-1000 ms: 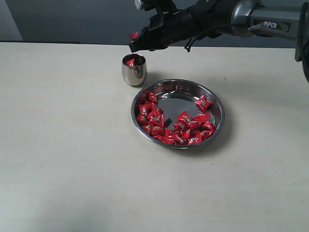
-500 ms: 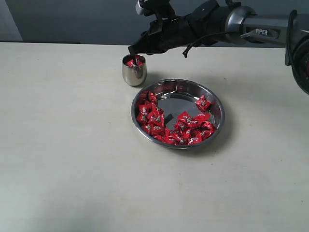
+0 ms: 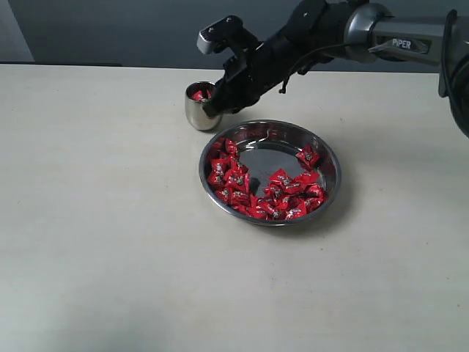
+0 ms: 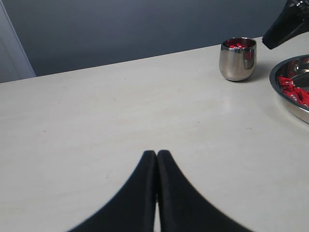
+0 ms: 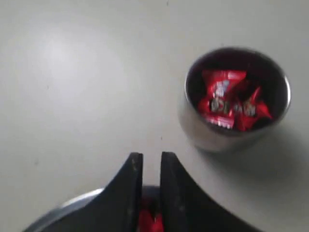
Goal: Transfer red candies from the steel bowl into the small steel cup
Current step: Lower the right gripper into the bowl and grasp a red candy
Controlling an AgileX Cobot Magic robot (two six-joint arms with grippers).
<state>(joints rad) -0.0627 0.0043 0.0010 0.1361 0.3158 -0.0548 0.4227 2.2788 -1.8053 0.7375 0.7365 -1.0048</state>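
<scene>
A: Hovering between small steel cup (image 3: 193,114) and steel bowl (image 3: 265,157): right gripper (image 3: 211,110), jaws a narrow slit apart, nothing held

B: Noted. Red candies (image 3: 238,180) mostly in bowl's near half, few in cup. Suggest widening jaws, dropping onto one loose piece, not the clump

Pale beige tabletop (image 3: 110,257), dark grey wall (image 3: 110,29) behind

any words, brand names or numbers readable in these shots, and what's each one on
"PIPER": on the grey link of the right arm, exterior view.
Pale print on the red candies: too small and blurred to read in any view.
The small steel cup and the steel bowl: no text visible.
</scene>
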